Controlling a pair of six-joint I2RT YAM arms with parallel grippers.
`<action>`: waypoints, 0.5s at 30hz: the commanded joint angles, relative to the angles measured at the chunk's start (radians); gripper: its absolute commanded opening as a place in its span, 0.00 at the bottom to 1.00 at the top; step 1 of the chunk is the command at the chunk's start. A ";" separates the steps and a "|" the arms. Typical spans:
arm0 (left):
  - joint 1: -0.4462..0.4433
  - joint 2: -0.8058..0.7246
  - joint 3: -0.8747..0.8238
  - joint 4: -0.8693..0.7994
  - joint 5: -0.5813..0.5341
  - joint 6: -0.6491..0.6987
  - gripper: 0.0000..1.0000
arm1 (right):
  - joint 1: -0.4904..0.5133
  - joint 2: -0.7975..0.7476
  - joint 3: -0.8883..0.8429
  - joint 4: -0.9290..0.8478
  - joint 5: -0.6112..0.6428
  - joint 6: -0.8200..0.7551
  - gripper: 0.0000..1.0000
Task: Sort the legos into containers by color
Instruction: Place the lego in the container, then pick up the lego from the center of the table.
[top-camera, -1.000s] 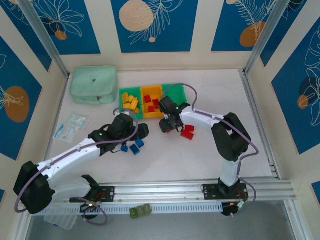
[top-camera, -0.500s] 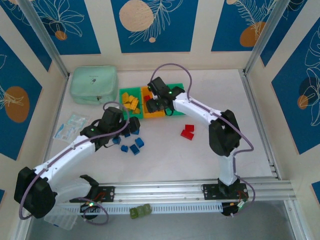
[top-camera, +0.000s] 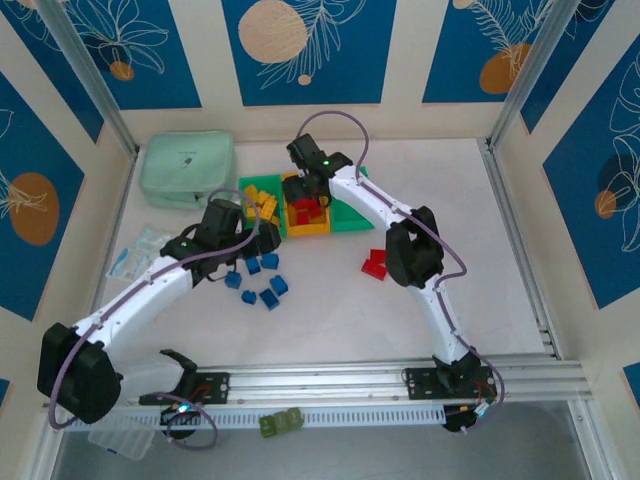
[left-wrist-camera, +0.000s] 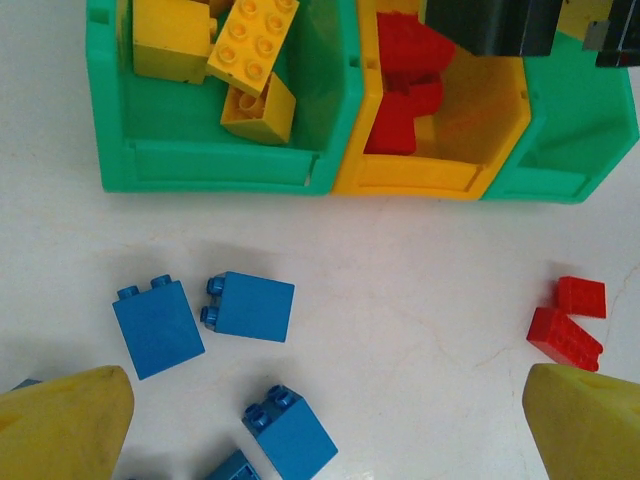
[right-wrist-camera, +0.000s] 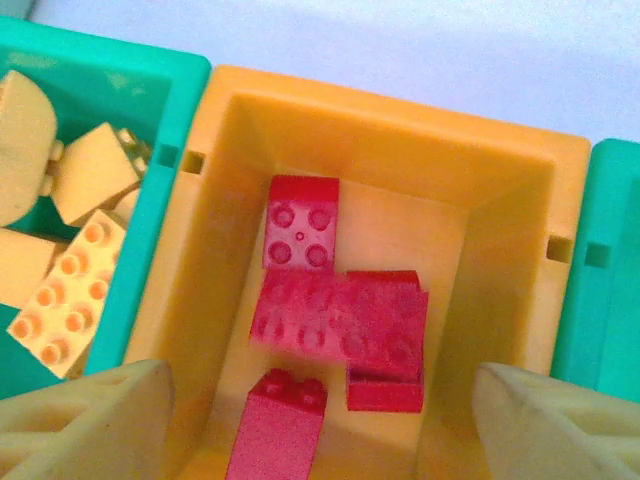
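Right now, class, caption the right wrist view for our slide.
Open fingers hover above red legos in the orange-yellow bin, yellow legos next door.

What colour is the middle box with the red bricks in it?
The middle box is orange-yellow, clearest in the right wrist view.

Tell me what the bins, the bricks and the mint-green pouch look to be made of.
The bins: moulded hard plastic by the look, semi-glossy, with crisp walls and soft highlights. The bricks: hard plastic too, smooth, with sharp edges and moulded studs. The pouch: probably fabric, matte, with rounded soft corners; the top view is too small to be sure.
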 joint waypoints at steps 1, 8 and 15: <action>0.010 0.012 0.042 -0.033 0.027 0.039 0.99 | 0.015 -0.086 -0.050 -0.003 -0.021 -0.012 0.80; 0.009 0.003 0.025 -0.008 0.065 0.021 0.99 | 0.004 -0.286 -0.300 0.068 -0.077 0.021 0.82; -0.025 -0.007 -0.024 0.046 0.099 -0.024 0.99 | -0.031 -0.518 -0.585 0.088 -0.100 0.072 0.83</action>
